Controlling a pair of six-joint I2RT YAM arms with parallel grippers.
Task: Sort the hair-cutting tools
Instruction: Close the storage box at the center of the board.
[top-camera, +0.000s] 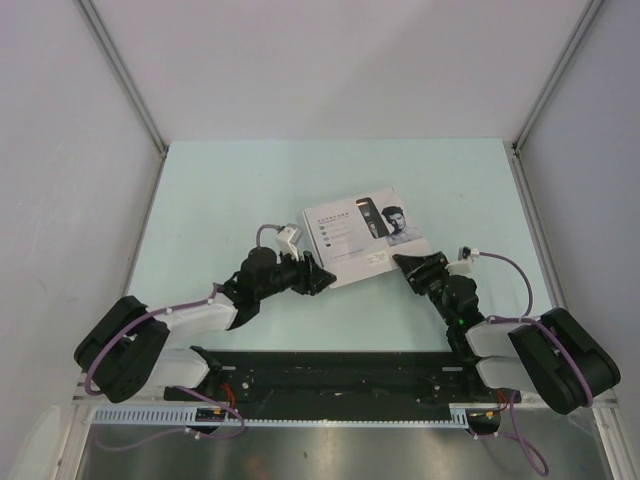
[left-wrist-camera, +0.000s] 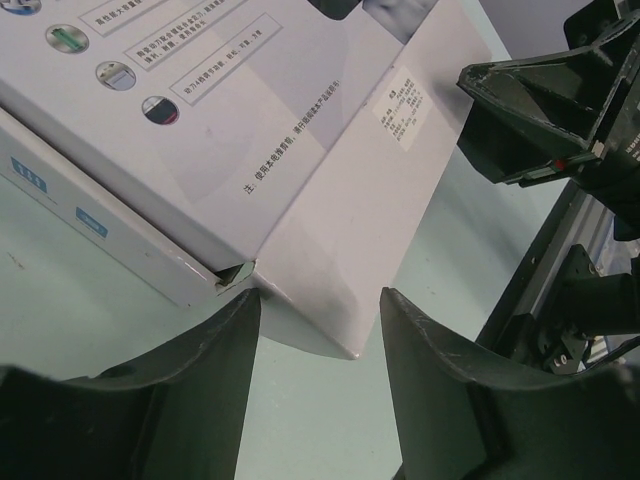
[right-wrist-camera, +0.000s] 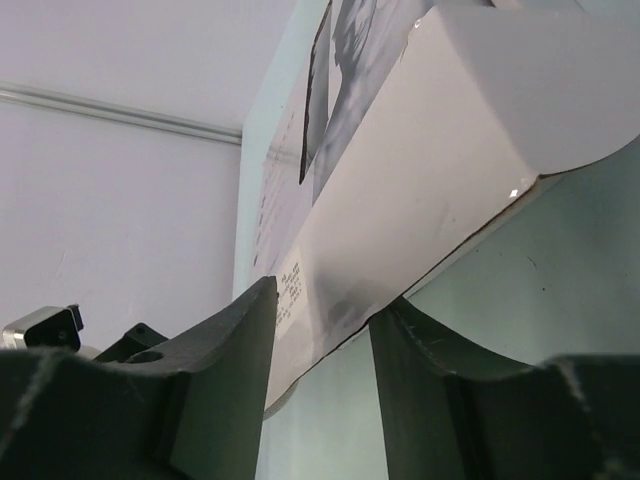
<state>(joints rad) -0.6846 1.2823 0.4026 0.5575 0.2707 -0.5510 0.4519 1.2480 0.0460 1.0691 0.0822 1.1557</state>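
**A:** At the near edge of the counter (top-camera: 220, 200), what are the two arms up to?

**B:** Both reach in to the white box (top-camera: 350, 240) lying mid-counter. The left jaws stand apart, with the box's near left corner just ahead of the gap. I'd guess they are lined up to steady it or work at the lid.

**A:** And the right jaws?

**B:** They are at the near right corner, with the box's side wall between them. Whether they pinch it, I cannot tell.

**A:** Where are the hair-cutting tools?

**B:** None shows. The lid looks only slightly open, so I judge they are inside and opening comes first.

**A:** Anything readable?

**B:** There is Chinese print on the lid, one line beginning "注:使用本". The side sticker (left-wrist-camera: 403, 105) is too fine to read. Farther back, the lid shows a clipper picture (top-camera: 368, 218) and a man's face (top-camera: 400, 222).
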